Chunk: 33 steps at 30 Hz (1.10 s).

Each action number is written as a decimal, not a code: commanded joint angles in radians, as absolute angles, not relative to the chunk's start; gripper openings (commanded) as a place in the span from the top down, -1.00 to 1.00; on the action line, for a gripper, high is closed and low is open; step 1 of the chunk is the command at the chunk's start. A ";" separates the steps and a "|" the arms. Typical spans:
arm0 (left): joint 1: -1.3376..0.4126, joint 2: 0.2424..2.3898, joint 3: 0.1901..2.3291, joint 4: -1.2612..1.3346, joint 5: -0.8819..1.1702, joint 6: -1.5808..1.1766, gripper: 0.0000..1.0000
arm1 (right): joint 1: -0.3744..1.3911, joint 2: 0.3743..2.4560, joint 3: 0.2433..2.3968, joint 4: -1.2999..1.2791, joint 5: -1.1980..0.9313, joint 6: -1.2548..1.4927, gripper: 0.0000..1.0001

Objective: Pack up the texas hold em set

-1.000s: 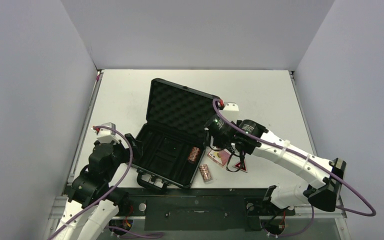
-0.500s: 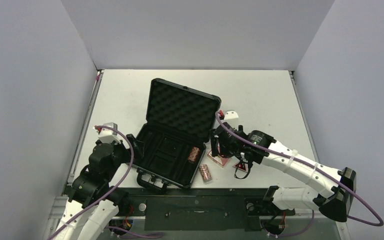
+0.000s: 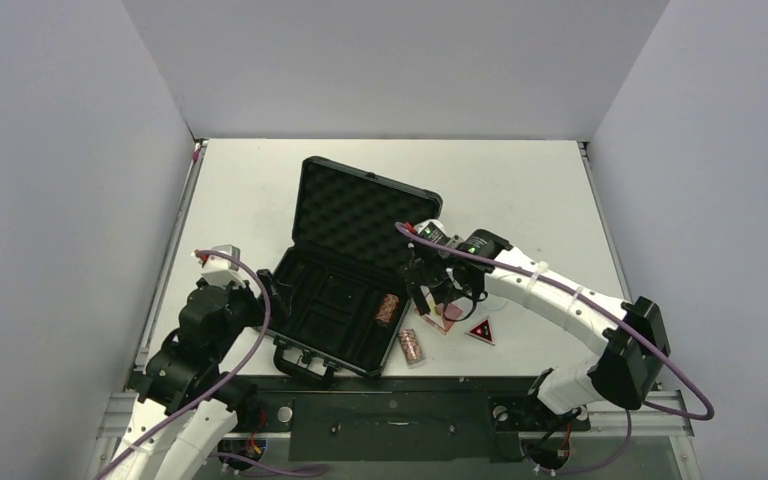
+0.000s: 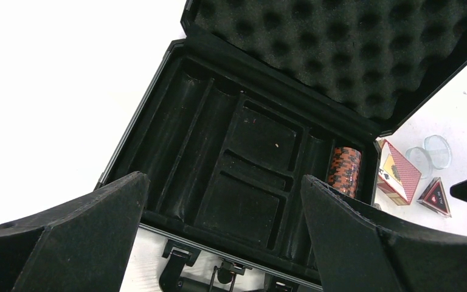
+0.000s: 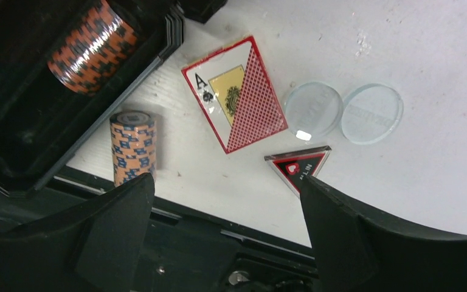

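Note:
The black case (image 3: 332,312) lies open, its foam lid (image 3: 362,215) upright. One chip roll (image 3: 390,308) lies in its right slot, also seen in the left wrist view (image 4: 345,171). The other chip roll (image 3: 411,347) lies on the table by the case's near right corner. The pink card box (image 5: 236,94) and the red-black triangle (image 5: 298,167) lie just right of the case. My right gripper (image 3: 432,298) hovers open and empty over the card box. My left gripper (image 3: 272,290) is open and empty at the case's left edge.
Two clear round discs (image 5: 313,109) (image 5: 372,114) lie side by side on the white table, just beyond the card box and the triangle. The table's black front rail (image 5: 207,243) runs just below the loose chip roll. Grey walls enclose three sides.
My right arm has come down a little and turned, uncovering the triangle. The left arm and all objects have stayed put.

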<state>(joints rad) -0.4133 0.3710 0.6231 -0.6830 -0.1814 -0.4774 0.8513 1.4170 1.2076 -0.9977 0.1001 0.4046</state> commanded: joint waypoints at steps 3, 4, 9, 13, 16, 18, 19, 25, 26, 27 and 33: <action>-0.416 0.341 0.609 -0.615 -0.172 -0.456 -0.93 | 0.852 1.439 1.262 -1.100 0.081 0.338 -0.70; -0.415 0.333 0.603 -0.609 -0.173 -0.455 -0.93 | 0.852 1.439 1.264 -1.106 0.081 0.335 -0.70; -0.414 0.315 0.576 -0.569 -0.175 -0.439 -0.93 | 0.852 1.404 1.237 -1.091 0.095 0.306 -0.70; -0.414 0.321 0.563 -0.553 -0.173 -0.434 -0.93 | 0.851 1.396 1.178 -1.019 0.108 0.282 -0.72; -0.414 0.325 0.560 -0.551 -0.174 -0.433 -0.93 | 0.853 1.374 1.122 -0.948 0.040 0.223 -0.73; -0.414 0.323 0.558 -0.549 -0.173 -0.432 -0.93 | 0.856 1.345 1.097 -0.907 -0.003 0.180 -0.75; -0.414 0.319 0.556 -0.546 -0.171 -0.430 -0.93 | 0.857 1.319 1.088 -0.890 -0.016 0.160 -0.75; -0.414 0.274 0.544 -0.534 -0.162 -0.415 -0.93 | 0.866 1.223 1.028 -0.739 -0.043 -0.056 -0.85; -0.416 0.268 0.543 -0.532 -0.160 -0.413 -0.93 | 0.864 1.226 1.024 -0.740 -0.046 -0.084 -0.86; -0.417 0.259 0.539 -0.531 -0.155 -0.411 -0.93 | 0.864 1.246 1.025 -0.760 -0.051 -0.096 -0.86; -0.421 0.229 0.534 -0.525 -0.136 -0.398 -0.93 | 0.860 1.344 0.992 -0.775 -0.127 -0.205 -0.82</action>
<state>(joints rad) -0.4141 0.2497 0.5323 -0.5785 -0.1589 -0.4221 0.8589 1.2961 1.0298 -0.8150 -0.0677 -0.0940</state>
